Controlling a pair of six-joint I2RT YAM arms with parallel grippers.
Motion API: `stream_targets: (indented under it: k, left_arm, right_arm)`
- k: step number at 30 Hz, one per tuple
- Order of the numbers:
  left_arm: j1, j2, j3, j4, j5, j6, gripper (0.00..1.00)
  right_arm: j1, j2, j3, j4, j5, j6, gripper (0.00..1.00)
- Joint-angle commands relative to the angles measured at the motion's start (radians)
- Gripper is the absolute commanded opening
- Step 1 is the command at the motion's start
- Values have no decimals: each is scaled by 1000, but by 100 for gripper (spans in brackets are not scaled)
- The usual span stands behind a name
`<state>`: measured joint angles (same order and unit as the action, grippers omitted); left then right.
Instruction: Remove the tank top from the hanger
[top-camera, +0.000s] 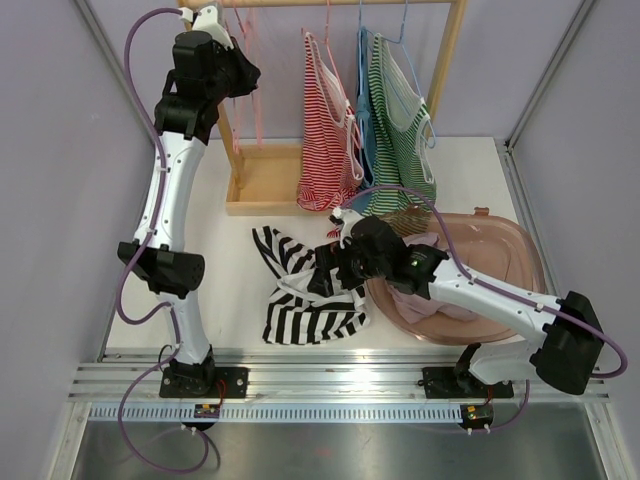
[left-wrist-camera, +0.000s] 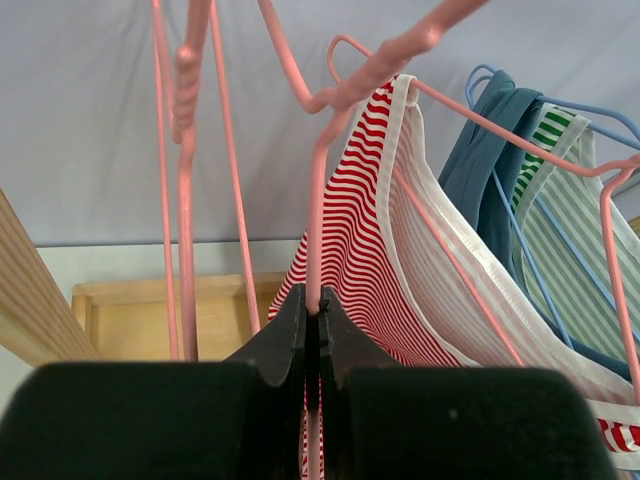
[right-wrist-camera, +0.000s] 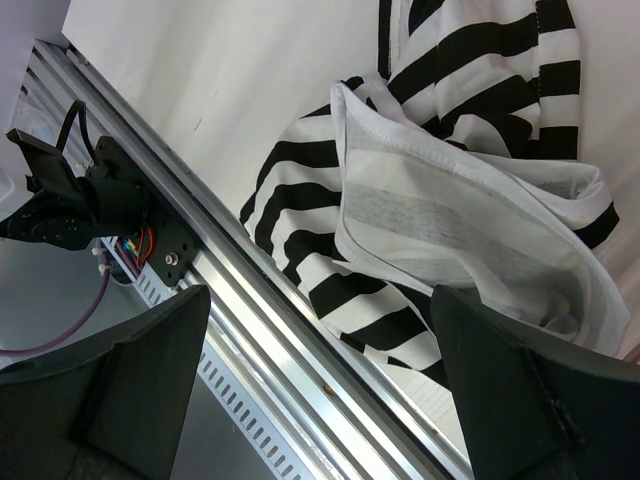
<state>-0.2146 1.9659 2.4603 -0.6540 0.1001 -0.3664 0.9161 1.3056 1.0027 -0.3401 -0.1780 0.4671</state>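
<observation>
Left gripper (top-camera: 238, 72) fingertips are masked by the wrist body in the top view. In the left wrist view the left gripper is seen clenched on a thin pink hanger (left-wrist-camera: 316, 200) wire, whose hook is cut off at the upper frame edge. The right gripper (top-camera: 325, 272) is spread wide, nothing grasped, above the black-and-white tank top (top-camera: 300, 300). This is soft knit with broad stripes and white binding, crumpled on the white table (top-camera: 225, 250), off any hanger. At 3 o'clock of it a translucent pink basin (top-camera: 510, 245) is noted (contents largely covered by the right arm; pale fabric only). At 12 o'clock a wooden rack (top-camera: 262, 190) carries a red-striped top (top-camera: 325, 130), a blue garment (top-camera: 368, 90) and a green-striped top (top-camera: 400, 120), crowded together on wire hangers.
</observation>
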Motion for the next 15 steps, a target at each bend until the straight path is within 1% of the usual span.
stream_targets:
  k: [1,2,3,4,5,6,9,15]
  left_arm:
    - [3,-19,22,28,6,3,0]
    - [3,-22,20,28,13,-2,3]
    - [3,-25,17,27,18,-9,8]
    - [3,-28,14,30,23,-9,9]
    - [3,-29,16,28,21,-9,8]
    - [4,-22,31,28,21,-9,0]
    - [15,4,83,20,21,-28,0]
    - [24,21,86,66,6,-54,0]
  right_arm:
    - [3,15,2,38,-24,-13,99]
    - [3,20,-1,41,-32,-13,100]
    - [3,35,0,44,-37,-13,100]
    - [3,43,4,44,-40,-13,99]
    - [3,50,8,44,-38,-13,99]
    - [3,64,10,44,-35,-7,99]
    - [3,78,11,50,-43,-2,99]
    - [4,73,-9,72,-52,10,100]
